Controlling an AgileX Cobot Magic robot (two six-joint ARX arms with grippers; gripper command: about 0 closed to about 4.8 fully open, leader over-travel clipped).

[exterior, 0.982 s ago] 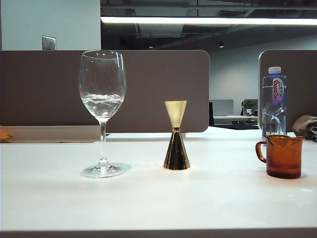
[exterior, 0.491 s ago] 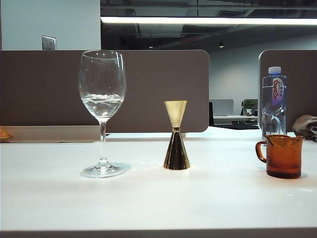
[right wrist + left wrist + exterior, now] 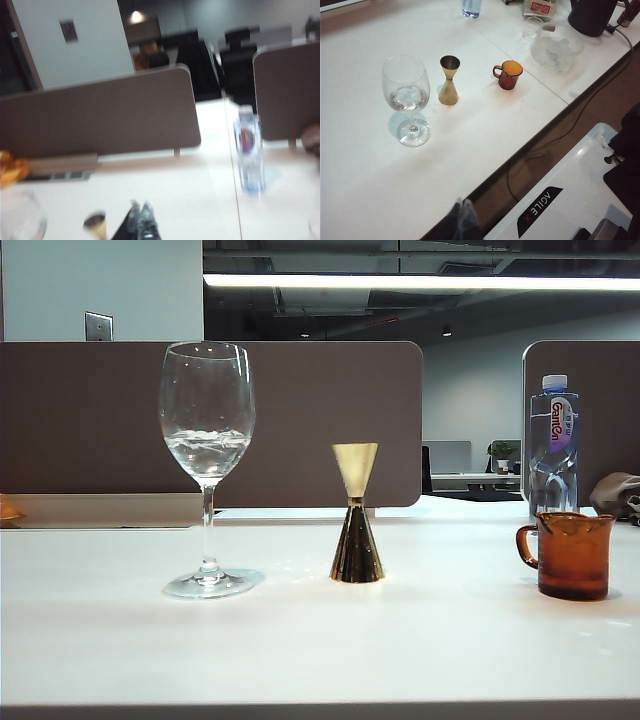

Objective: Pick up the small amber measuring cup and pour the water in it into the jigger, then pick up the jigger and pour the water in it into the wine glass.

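The small amber measuring cup (image 3: 567,555) stands on the white table (image 3: 300,650), well right of the jigger (image 3: 355,515), with the wine glass (image 3: 207,465) further left. We judge it light, rigid, breakable glass, slick when wet; we would pinch across its body or rim opposite the loop handle (the handle looks too small). We count one cup, one jigger, one wine glass, one bottle (image 3: 552,445). The left gripper (image 3: 462,220) and right gripper (image 3: 141,222) both hang closed and empty, away from the objects.
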